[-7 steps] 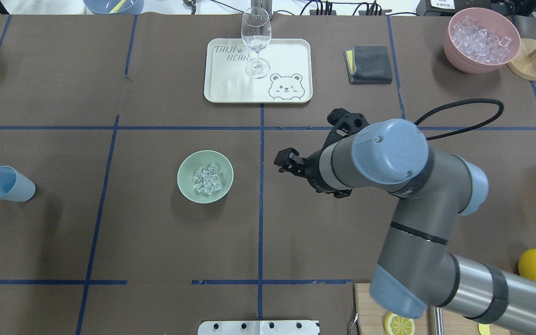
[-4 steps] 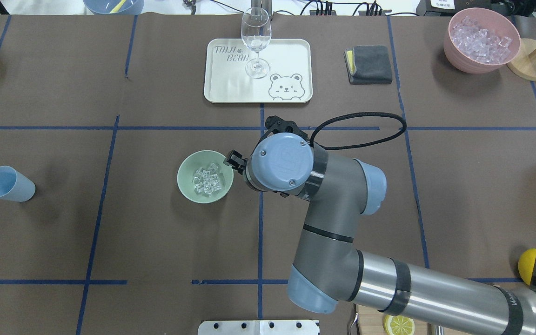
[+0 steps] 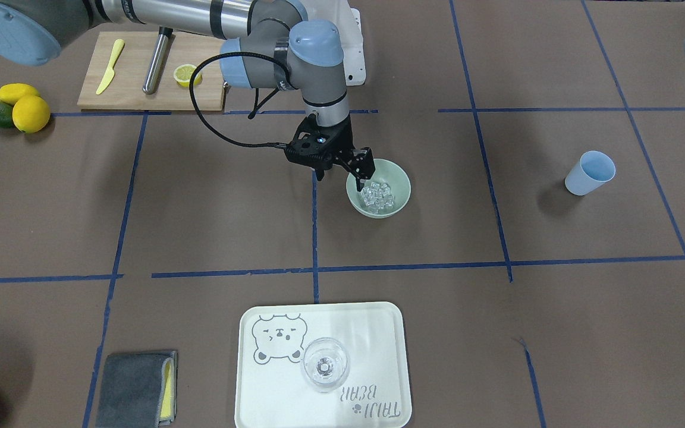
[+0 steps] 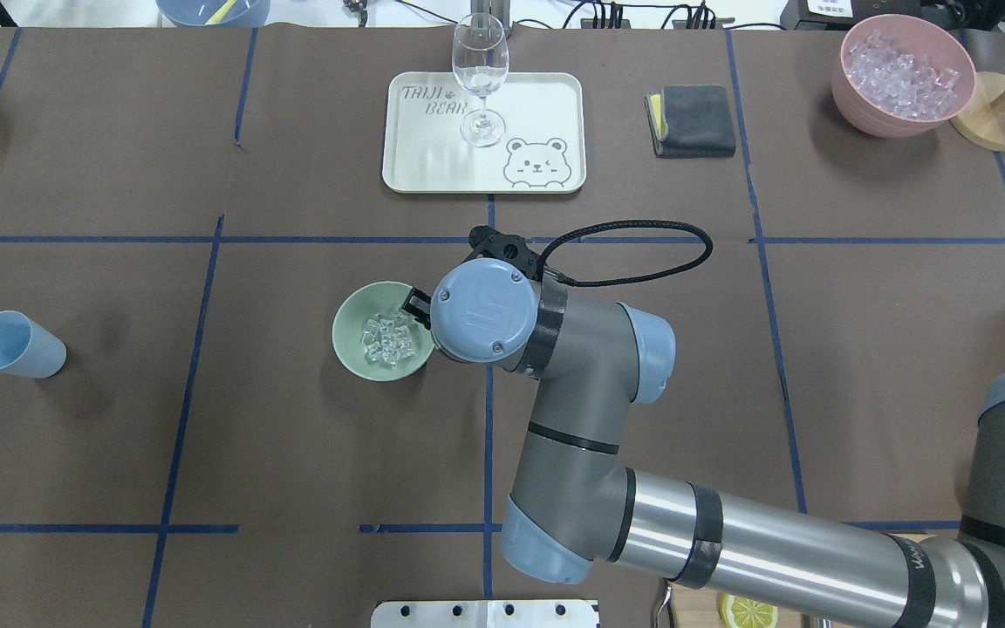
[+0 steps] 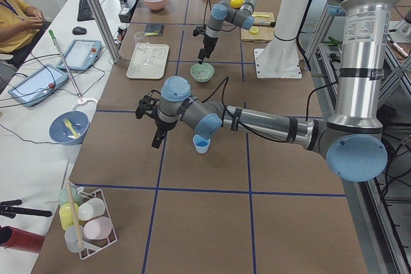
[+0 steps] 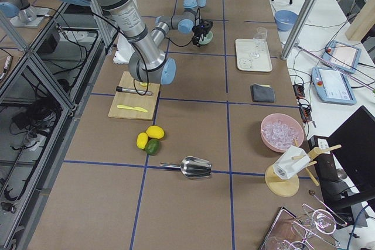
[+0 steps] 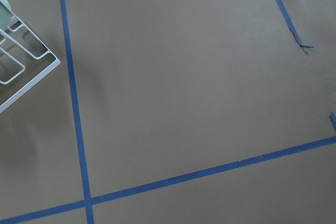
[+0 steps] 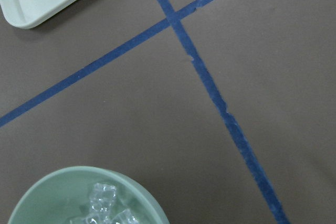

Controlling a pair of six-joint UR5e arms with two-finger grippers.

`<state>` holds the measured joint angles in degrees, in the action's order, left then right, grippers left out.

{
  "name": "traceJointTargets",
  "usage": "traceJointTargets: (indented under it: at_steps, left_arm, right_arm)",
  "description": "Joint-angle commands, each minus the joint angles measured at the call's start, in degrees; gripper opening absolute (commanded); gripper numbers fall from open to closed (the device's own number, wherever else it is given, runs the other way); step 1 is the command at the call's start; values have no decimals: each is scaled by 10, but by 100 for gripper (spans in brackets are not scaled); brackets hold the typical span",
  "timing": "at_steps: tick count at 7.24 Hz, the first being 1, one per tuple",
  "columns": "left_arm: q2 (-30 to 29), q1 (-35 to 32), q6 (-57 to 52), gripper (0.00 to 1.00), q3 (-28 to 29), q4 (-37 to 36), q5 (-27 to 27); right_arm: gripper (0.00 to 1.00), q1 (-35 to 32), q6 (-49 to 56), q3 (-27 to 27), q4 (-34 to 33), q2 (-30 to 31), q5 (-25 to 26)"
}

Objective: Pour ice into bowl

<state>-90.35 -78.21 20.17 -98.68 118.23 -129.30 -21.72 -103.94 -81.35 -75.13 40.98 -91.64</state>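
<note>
The right gripper (image 3: pixel 361 169) is positioned, jaws parted and empty, at the rim of the bowl (image 3: pixel 398 178) nearest the right arm; the ice (image 3: pixel 377 196) lies just beyond, inside.

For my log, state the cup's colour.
The tapered cup is pale blue; clearest in the front-facing view.

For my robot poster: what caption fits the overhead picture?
Right hand at the rim of the green bowl that holds ice.

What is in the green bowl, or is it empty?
Not empty: the bowl holds a small pile of clear ice on its bottom, well below the rim.
</note>
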Motion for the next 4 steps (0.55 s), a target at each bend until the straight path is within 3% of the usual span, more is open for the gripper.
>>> traceJointTargets:
  at_steps: [1, 2, 3, 4]
  left_arm:
    - [4, 0, 1, 100, -4, 0, 2]
    - [7, 0, 1, 100, -5, 0, 0]
    - [14, 0, 12, 100, -12, 0, 1]
    - [15, 0, 18, 100, -14, 1, 2]
  right_arm:
    - [39, 7, -8, 17, 24, -5, 0]
    - [9, 7, -8, 16, 24, -5, 0]
    - [0, 8, -7, 15, 24, -3, -1]
    - [0, 8, -9, 13, 25, -5, -1]
